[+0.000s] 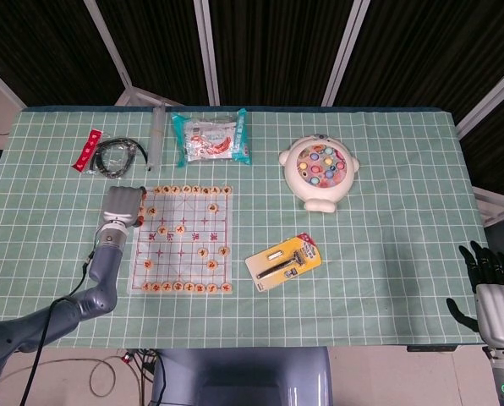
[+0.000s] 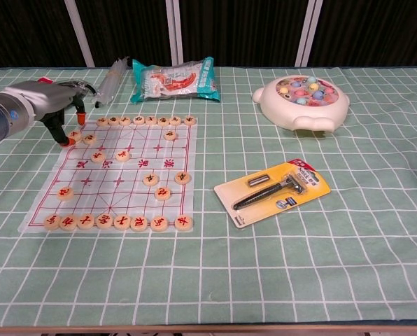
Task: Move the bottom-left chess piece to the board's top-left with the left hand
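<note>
Green checked cloth covers the desk (image 2: 376, 231), with dark panels behind it. On its left part lies the chess board (image 2: 114, 171), a clear sheet set with round pieces in a row along the near edge, a row along the far edge and a few scattered between.

At the board's far-left corner a chess piece (image 2: 75, 133) lies flat, and the left robot hand (image 2: 51, 105) hangs just beside it, fingers (image 2: 63, 133) pointing down with red tips at the board's edge. Whether they touch or pinch the piece I cannot tell. From the head view this robot hand (image 1: 121, 205) covers that corner.

The right robot hand (image 1: 493, 292) sits well apart at the desk's near-right edge, fingers spread and holding nothing.

Behind the board lie a snack bag (image 2: 173, 79), a clear tube (image 2: 110, 72), a coiled cable (image 1: 119, 156) and a red packet (image 1: 87, 150). To the right are a fishing toy (image 2: 303, 101) and a carded razor (image 2: 275, 192).
</note>
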